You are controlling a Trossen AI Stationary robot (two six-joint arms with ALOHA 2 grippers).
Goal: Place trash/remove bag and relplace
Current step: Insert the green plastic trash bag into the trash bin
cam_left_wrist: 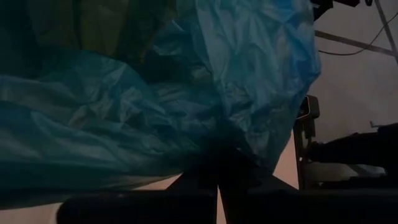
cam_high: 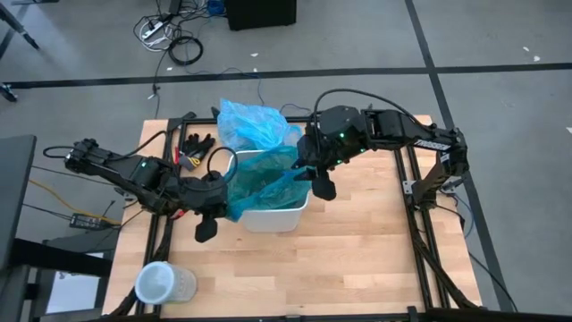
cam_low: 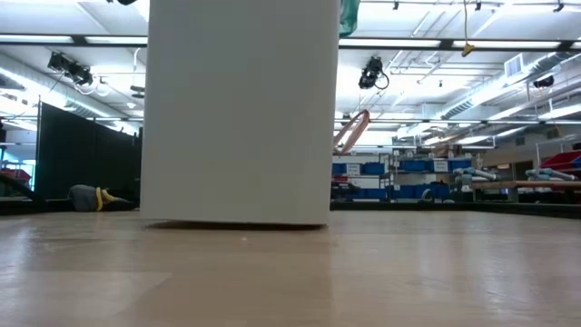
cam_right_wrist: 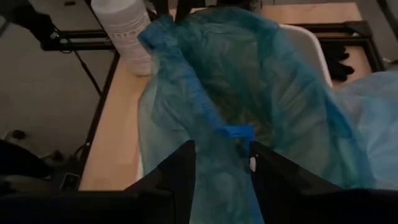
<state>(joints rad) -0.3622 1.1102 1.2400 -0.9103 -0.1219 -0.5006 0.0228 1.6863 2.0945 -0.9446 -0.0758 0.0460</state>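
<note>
A white bin (cam_high: 273,213) stands mid-table; its wall fills part of the low view (cam_low: 241,109). A darker teal-green plastic bag (cam_high: 259,183) sits in it, its rim drawn out over the bin. The light sky-blue bag (cam_high: 253,123) lies crumpled on the table behind the bin. My left gripper (cam_high: 217,207) is at the bin's left side, shut on the teal-green bag (cam_left_wrist: 124,112). My right gripper (cam_high: 313,176) is at the bin's right rim, part open around the same bag's rim. No trash shows. My left gripper pinches the teal-green bag's rim at the bin's left side (cam_left_wrist: 211,155) between its two fingers, coming from the table's left. The plastic bunches at the fingertips and spreads away from them. My right gripper has the bag's rim at the bin's right side (cam_right_wrist: 231,134) between its two fingers, by a blue hem strip; thin plastic lies loose in the gap. It comes slanting down from the right. The rim (cam_high: 268,190) runs stretched between the two grippers.
Black gloves (cam_high: 198,143) lie at the far left of the table. A clear round container (cam_high: 163,284) stands at the near left corner; it also shows in the right wrist view (cam_right_wrist: 124,28). Bare wood lies in front of the bin and to its right.
</note>
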